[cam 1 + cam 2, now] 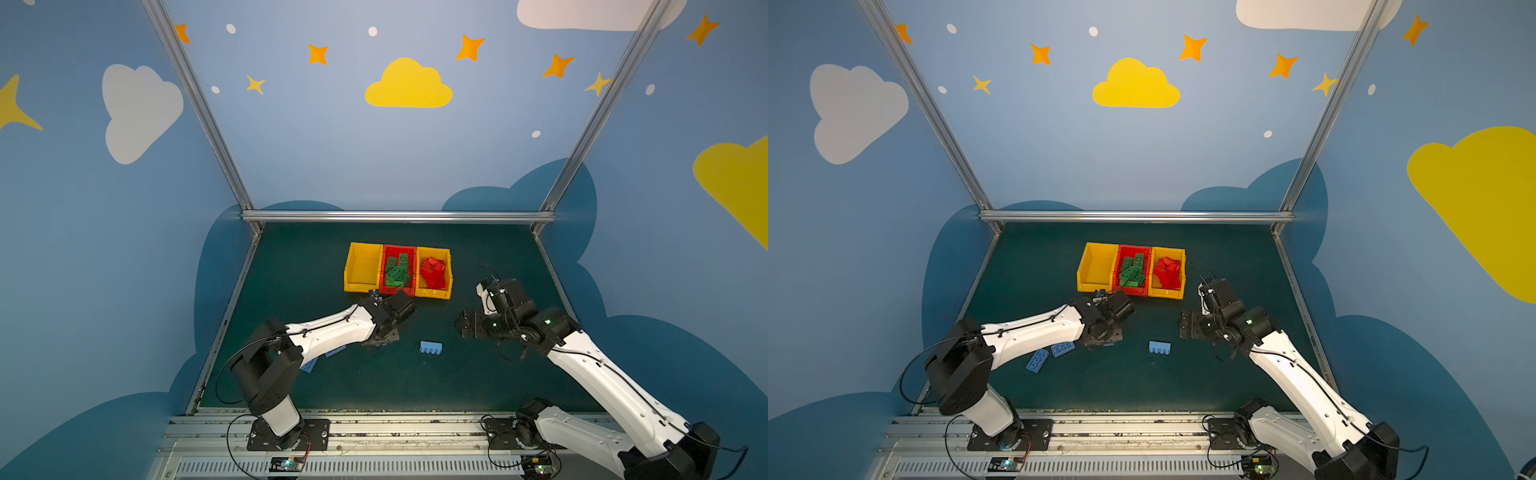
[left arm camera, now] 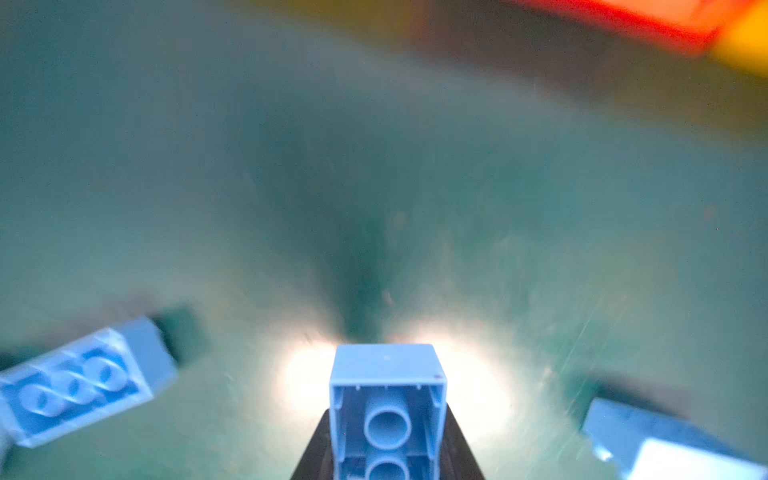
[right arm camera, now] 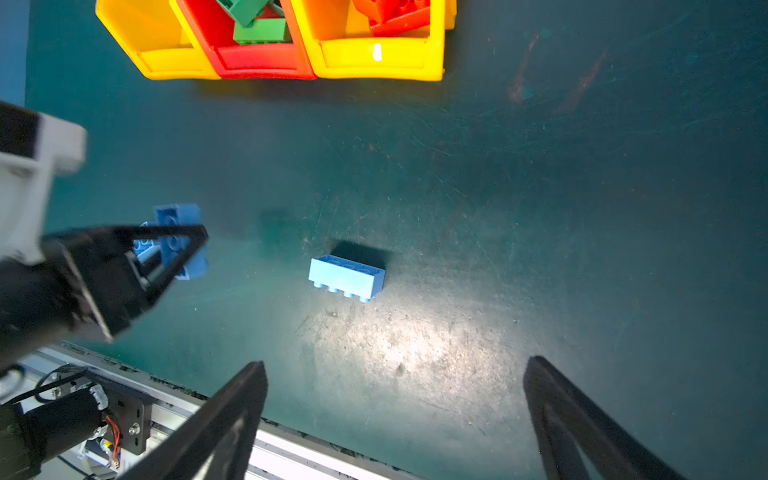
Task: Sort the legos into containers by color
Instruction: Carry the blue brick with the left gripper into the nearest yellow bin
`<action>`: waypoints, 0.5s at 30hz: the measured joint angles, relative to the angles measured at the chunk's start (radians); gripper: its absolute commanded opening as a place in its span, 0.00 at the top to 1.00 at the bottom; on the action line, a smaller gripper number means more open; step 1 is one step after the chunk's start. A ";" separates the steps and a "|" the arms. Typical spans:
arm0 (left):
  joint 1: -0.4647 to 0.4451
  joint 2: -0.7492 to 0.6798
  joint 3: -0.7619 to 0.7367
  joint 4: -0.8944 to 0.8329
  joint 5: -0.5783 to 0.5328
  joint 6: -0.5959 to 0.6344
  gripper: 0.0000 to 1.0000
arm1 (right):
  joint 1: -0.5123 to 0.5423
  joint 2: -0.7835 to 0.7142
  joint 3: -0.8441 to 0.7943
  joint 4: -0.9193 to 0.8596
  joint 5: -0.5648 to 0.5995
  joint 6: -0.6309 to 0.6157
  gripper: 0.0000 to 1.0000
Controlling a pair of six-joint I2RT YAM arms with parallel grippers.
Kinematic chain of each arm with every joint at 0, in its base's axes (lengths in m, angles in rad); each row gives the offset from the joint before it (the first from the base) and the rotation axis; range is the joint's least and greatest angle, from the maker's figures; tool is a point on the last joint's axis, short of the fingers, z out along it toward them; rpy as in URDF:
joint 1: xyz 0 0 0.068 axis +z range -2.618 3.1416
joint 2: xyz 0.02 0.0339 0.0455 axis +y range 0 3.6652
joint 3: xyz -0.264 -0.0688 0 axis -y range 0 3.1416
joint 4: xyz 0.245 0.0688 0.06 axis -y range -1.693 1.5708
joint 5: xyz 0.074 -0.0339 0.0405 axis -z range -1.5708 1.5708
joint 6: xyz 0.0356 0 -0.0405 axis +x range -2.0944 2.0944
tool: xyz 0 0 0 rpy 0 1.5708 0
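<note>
Three loose blue bricks (image 1: pixel 1159 347), left jaws pinching a fourth brick (image 2: pixel 387 374), right jaws spread

Left arm (image 1: pixel 332 332) and right arm (image 1: pixel 615 386) have white shells, black joints, black cables; right gripper (image 3: pixel 397 363) is black.

Blue walls (image 1: pixel 316 158) closed the booth on three sides in both top views. They were painted with a yellow cloud (image 1: pixel 408 85), a white cloud (image 1: pixel 139 112), orange stars (image 1: pixel 318 54) and pale dots (image 1: pixel 372 31). Darker blue cloud shapes (image 1: pixel 536 191) ran along the foot of the walls. Silver aluminium posts (image 1: pixel 199 108) rose from the back corners, joined by a horizontal bar (image 1: pixel 395 216). The table (image 1: pixel 478 382) was covered in dark green matting, with a slotted aluminium rail (image 1: pixel 415 432) along its near edge. In the right wrist view the matting looked scratched, with reddish smears (image 3: pixel 519 83) and a bright pool of light (image 3: pixel 415 340).
</note>
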State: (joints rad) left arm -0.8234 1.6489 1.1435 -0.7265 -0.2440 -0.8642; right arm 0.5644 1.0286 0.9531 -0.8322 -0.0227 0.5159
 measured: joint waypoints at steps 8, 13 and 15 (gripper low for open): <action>0.250 0.052 0.248 -0.034 -0.011 0.138 0.79 | 0.000 0.017 0.030 0.009 -0.012 -0.002 0.06; 0.361 0.225 0.507 -0.054 -0.006 0.220 0.78 | -0.006 0.060 0.034 0.013 -0.026 -0.008 0.06; 0.385 0.315 0.615 -0.069 0.003 0.251 0.77 | -0.007 0.070 0.039 0.013 -0.029 -0.009 0.06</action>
State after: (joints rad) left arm -0.4385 1.9636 1.7580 -0.7952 -0.2405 -0.6136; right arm 0.5571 1.0988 0.9920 -0.8188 -0.0517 0.5068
